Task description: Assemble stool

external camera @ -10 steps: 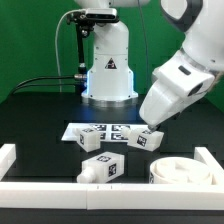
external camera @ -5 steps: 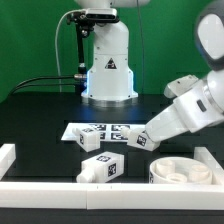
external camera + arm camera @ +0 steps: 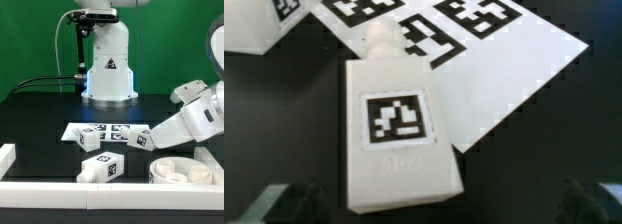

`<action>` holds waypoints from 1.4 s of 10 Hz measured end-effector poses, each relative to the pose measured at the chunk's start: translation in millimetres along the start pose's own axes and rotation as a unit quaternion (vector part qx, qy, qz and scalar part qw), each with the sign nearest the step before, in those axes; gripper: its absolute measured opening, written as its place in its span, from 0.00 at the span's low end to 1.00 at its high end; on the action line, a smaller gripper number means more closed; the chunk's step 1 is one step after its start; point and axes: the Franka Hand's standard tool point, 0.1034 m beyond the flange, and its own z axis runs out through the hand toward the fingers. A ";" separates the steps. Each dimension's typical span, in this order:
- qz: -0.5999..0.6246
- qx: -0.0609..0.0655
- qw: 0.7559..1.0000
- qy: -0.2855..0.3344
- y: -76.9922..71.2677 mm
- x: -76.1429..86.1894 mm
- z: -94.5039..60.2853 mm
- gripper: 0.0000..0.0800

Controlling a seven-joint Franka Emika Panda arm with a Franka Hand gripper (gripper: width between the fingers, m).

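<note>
I see a black counter (image 3: 40,125) before a green backdrop (image 3: 30,40). My claw (image 3: 446,205) gapes wide, straddling 1 chunky white plastic leg block (image 3: 399,130) at the marker board (image 3: 518,70) edge.

The leg (image 3: 399,130) whose tip reaches over the marker board (image 3: 518,60) looks like matt white plastic, its tag a flat black print. The seat (image 3: 180,172) in the white frame's front right corner is smooth white plastic. The table (image 3: 40,120) under it is matt black, the arm's shell (image 3: 190,120) glossy white.
</note>
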 end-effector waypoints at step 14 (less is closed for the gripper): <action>0.022 0.019 1.000 -0.009 28.3 -31.4 -33.2 0.42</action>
